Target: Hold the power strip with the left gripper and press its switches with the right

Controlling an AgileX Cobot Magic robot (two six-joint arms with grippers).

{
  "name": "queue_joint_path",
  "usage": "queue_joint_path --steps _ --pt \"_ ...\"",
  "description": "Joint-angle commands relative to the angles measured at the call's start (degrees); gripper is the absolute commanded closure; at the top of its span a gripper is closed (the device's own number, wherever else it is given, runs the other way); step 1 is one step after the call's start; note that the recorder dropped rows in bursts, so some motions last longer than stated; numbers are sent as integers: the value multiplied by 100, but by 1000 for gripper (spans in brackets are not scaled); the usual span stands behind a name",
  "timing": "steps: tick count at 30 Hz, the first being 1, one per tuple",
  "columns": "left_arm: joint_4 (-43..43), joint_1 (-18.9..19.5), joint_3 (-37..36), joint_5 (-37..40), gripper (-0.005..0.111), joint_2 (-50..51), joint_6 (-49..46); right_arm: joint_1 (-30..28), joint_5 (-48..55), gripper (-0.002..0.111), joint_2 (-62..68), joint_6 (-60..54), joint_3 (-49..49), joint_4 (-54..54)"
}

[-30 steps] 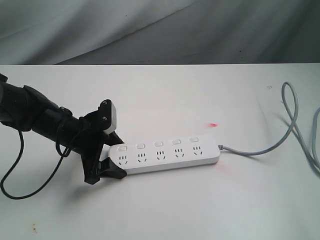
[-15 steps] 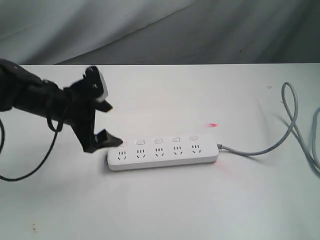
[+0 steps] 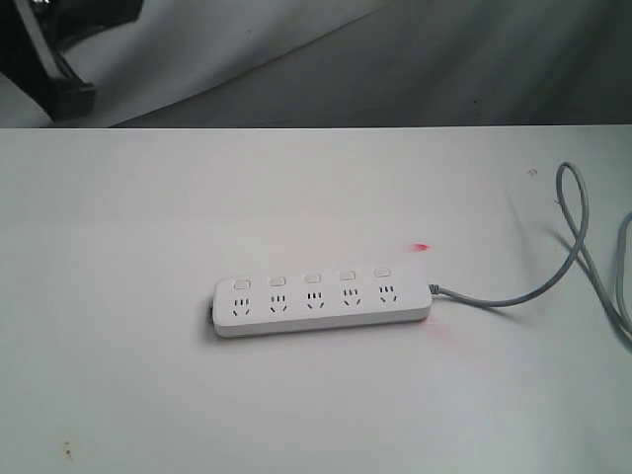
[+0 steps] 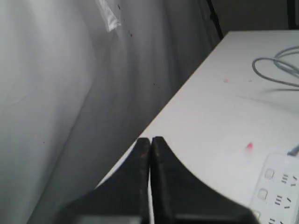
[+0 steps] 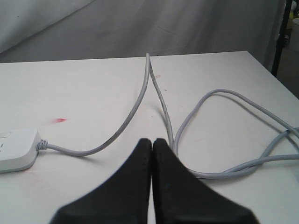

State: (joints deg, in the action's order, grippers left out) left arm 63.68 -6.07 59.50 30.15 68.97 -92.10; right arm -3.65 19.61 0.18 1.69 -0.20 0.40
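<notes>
The white power strip (image 3: 323, 306) lies flat near the middle of the table with nothing holding it. Its row of small white switches (image 3: 312, 280) runs along the far edge. My left gripper (image 4: 150, 140) is shut and empty, raised well off the table; the strip (image 4: 275, 191) shows far off at a corner of the left wrist view. In the exterior view only a black part of the left arm (image 3: 59, 89) shows at the top left corner. My right gripper (image 5: 152, 141) is shut and empty above the cord, away from the strip's cord end (image 5: 16, 149).
The grey cord (image 3: 533, 286) runs from the strip's right end and loops up along the table's right side (image 5: 224, 135). A small red mark (image 3: 422, 247) lies on the white table behind the strip. A grey cloth backdrop (image 3: 395, 59) hangs behind the table.
My left gripper let go of the strip's left end, rose up and away to the upper left and shut. The strip stayed on the table, barely shifted.
</notes>
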Motion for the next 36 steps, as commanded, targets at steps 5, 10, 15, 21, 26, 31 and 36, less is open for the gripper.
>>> queue_joint_path --steps 5,10,15,21,26,31,36 --pt "44 -20 12 -47 106 -997 210 -35 -86 108 -18 30 20 19" --pt "44 -20 12 -47 106 -1382 210 -35 -86 108 -18 30 20 19" --pt "-687 -20 0 78 106 -1761 210 -35 -86 108 -18 20 20 19" --pt "-1714 -20 -469 -216 106 -2790 223 -35 -86 108 -18 20 20 19" --pt "-2546 -20 -1041 -905 107 -3849 210 -35 -86 108 -18 20 20 19" --pt "-3420 -20 -1384 -1265 107 -4716 1289 -35 -86 108 -18 31 20 19" --pt "-5359 -20 -1702 -1329 107 -5186 6169 -35 -86 108 -18 31 20 19"
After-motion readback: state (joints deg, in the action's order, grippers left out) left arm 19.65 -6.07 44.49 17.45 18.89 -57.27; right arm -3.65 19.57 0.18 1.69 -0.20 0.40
